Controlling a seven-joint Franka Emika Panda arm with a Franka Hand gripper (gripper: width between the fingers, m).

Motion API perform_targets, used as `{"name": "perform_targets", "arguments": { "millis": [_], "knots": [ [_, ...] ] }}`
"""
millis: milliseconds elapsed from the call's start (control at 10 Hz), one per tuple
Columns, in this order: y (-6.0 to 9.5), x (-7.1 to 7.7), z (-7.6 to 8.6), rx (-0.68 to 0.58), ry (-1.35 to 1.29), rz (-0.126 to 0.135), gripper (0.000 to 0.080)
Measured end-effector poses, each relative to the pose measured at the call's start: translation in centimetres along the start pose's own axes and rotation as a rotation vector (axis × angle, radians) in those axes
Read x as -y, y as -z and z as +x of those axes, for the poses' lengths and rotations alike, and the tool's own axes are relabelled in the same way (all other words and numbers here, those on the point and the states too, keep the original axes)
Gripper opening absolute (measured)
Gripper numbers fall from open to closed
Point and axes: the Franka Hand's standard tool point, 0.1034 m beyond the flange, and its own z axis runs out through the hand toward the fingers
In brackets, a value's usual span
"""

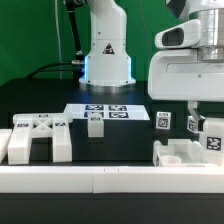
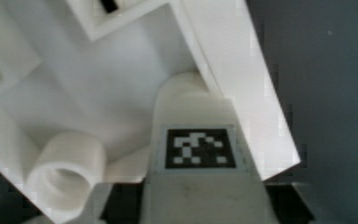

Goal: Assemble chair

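We are at a screwing step. The gripper [image 1: 193, 115] stands low at the right side of the desk [image 1: 40, 100]. In the wrist view its jaws are closed on a tagged chair piece [image 2: 197, 120], a tapered white part with a square tag on its face. It looks like a leg, though the view is too tightly cropped for us to be sure. The piece stands in a corner socket of a broad chair slab [image 2: 87, 70], with a round peg [image 2: 60, 180] close by.

Only the held piece looks set in the slab, and the other parts lie loose across the desk. A large stepped part [image 1: 35, 140] sits at the near left and a small block [image 1: 95, 125] near the middle. A small tagged block [image 1: 162, 121] stands just right of the marker board [image 1: 105, 110], and a recessed part [image 1: 182, 153] lies at the near right, close to the gripper.

We judge the assembly to be at an early stage. The next move calls for opening the jaws, so that the held piece is left standing in the slab. After that we expect a fresh grip and a turn to screw the piece's end further into its socket. An off-centre grip would let the piece swing, so we would keep it steady during the turn.
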Motion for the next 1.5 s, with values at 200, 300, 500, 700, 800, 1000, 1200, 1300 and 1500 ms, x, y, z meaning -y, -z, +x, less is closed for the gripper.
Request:
{"name": "perform_targets", "arguments": {
  "millis": [200,300,500,700,800,1000,1200,1300,1500],
  "knots": [
    [0.0,0.0,-0.2,-0.007,-0.231,-0.009,0.0289],
    [0.0,0.1,-0.3,-0.018,-0.349,-0.006,0.0289],
    [0.0,0.3,-0.5,-0.028,-0.538,-0.010,0.0290],
    [0.1,0.4,-0.6,-0.036,-0.675,-0.010,0.0291],
    [0.1,0.4,-0.6,-0.039,-0.736,-0.010,0.0291],
    [0.1,0.5,-0.8,-0.030,-0.813,-0.003,0.0452],
    [0.2,0.5,-0.5,-0.027,-0.694,-0.008,0.0601],
    [0.5,0.6,0.0,-0.022,-0.627,-0.011,0.0635],
    [0.6,0.7,0.2,-0.023,-0.420,-0.011,0.0647]
  ]
}}
